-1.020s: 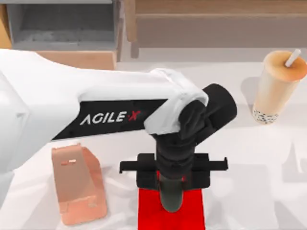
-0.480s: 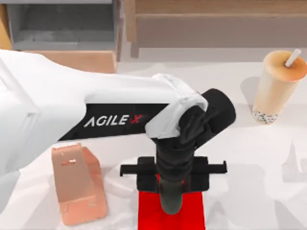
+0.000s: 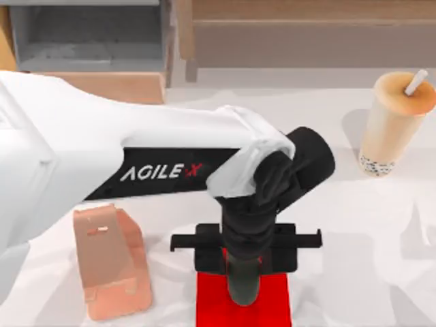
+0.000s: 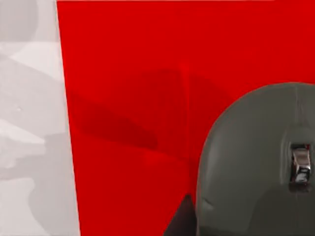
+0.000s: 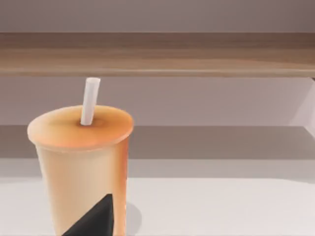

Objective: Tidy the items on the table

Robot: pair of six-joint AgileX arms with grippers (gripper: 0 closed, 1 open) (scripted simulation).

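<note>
My left gripper reaches down over the red pad near the table's front edge and is shut on the dark grey mouse. In the left wrist view the mouse hangs a little above the red pad, with one dark fingertip against its side and a shadow on the pad below. The tan bubble-tea cup with its white straw stands upright at the back right. The cup looms close in the right wrist view, with a dark part of my right gripper in front of it.
A pink-copper phone stand sits on the white table left of the pad. The wooden shelf unit with its grey compartment runs along the back. Open tabletop lies between the pad and the cup.
The left arm has shifted slightly, carrying the mouse a touch further toward the front edge over the pad. The cup and stand have not moved.
</note>
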